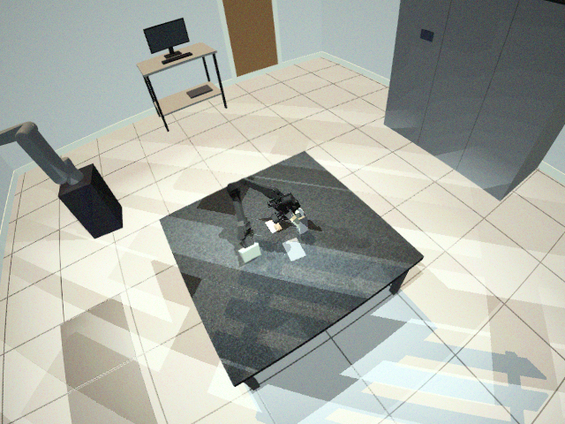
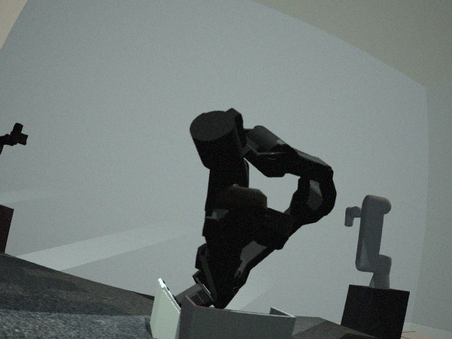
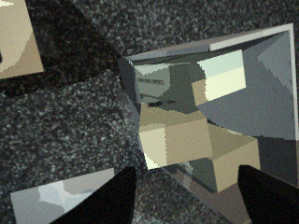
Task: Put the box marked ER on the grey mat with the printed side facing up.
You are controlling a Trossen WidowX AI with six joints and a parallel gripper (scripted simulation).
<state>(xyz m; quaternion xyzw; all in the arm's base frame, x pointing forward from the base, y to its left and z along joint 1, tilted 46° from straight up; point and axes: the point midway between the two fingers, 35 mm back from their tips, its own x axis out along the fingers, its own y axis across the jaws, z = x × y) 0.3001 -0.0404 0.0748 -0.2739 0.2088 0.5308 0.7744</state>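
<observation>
One gripper (image 1: 294,216) (image 2: 215,304) (image 3: 186,174), two fingers about half open, gripping nothing, three boxes (image 1: 298,217) (image 3: 177,140) in one bin (image 1: 301,226) (image 2: 241,323) (image 3: 276,103), ER code unreadable, one pale grey mat (image 1: 294,250) (image 3: 28,205) beside the bin.

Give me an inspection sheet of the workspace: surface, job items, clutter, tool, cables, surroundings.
Surface: dark speckled tabletop, crossed by light and shadow bands.
Job items: three boxes in the grey bin; reach codes unreadable. A pale grey mat lies beside the bin.
Clutter: a pale block-like object; use unclear.
Tool: the tool is partly open over the bin, nothing between its fingers.
Cables: nothing seen.
Surroundings: desk with monitor, grey cabinet, another arm on a black pedestal.
</observation>
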